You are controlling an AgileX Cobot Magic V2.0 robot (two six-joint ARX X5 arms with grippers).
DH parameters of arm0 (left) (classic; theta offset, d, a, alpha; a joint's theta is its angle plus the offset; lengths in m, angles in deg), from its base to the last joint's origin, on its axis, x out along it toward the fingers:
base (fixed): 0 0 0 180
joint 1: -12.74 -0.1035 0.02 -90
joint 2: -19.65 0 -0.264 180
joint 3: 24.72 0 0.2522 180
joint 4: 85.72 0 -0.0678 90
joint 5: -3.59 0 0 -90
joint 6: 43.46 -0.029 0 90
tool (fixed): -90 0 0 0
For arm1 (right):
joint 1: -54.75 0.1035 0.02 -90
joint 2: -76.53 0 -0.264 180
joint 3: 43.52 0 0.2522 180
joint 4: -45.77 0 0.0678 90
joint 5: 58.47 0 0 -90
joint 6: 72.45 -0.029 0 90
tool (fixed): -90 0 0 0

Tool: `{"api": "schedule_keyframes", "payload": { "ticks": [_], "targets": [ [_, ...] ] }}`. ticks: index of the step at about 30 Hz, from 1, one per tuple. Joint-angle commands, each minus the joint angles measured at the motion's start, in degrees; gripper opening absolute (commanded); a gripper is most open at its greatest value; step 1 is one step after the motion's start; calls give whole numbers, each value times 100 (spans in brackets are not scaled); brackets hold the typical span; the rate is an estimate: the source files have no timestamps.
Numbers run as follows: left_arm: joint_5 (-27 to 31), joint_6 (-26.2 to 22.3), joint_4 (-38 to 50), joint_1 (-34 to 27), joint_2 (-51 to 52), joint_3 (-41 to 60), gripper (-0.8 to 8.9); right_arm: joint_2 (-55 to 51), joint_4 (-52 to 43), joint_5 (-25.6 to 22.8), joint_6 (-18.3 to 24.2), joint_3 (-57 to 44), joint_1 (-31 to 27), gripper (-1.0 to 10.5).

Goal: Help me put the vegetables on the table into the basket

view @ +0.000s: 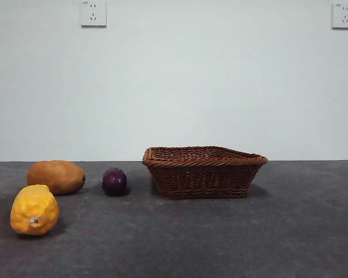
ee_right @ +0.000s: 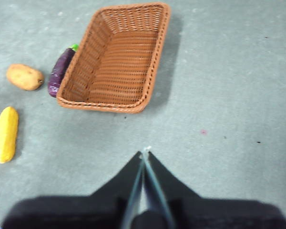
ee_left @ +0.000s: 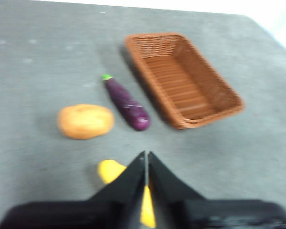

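Three vegetables lie on the grey table [view: 220, 243] left of the wicker basket [view: 202, 171]: a bumpy yellow oblong one [view: 34, 209] nearest the front, a brown-orange oval one [view: 56, 176] behind it, and a dark purple one [view: 114, 181] next to the basket. The basket [ee_right: 115, 59] holds nothing. My left gripper [ee_left: 146, 157] is shut, high above the table over the yellow piece [ee_left: 109, 170], with the purple piece [ee_left: 127, 103] and brown one [ee_left: 85, 121] beyond. My right gripper [ee_right: 145, 153] is shut, high over bare table on the near side of the basket. Neither gripper shows in the front view.
A white wall with two sockets [view: 93, 13] stands behind the table. Bare table surface lies right of the basket and across the front.
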Motion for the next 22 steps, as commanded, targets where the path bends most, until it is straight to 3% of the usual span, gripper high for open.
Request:
{"api": "schedule_keyframes", "payload": {
  "ticks": [1, 2, 4, 5, 12, 15, 18, 22],
  "targets": [
    [-348, -70, 20, 2, 2, -17, 470, 0, -26, 116, 50, 31, 4, 247],
    [-413, -72, 17, 2, 2, -24, 639, 0, -24, 175, 48, 31, 4, 375],
    [-422, -70, 15, 2, 2, -42, 696, 0, -11, 181, 33, 33, 2, 587],
    [-426, -70, 11, 2, 0, -44, 698, 0, 17, 199, 31, 33, 4, 614],
    [-457, -42, 11, 2, -164, -46, 702, 107, 94, 216, 26, 39, 4, 613],
    [-439, 83, 46, 2, -243, -46, 702, 446, -389, 420, -260, 59, 4, 611],
    [-439, 96, 129, 2, -317, -48, 701, 1296, -780, 601, -275, 446, 140, 598],
    [-437, 107, 168, 2, -428, -48, 701, 2946, -852, 372, -264, 1672, 629, 599]
  ]
}}
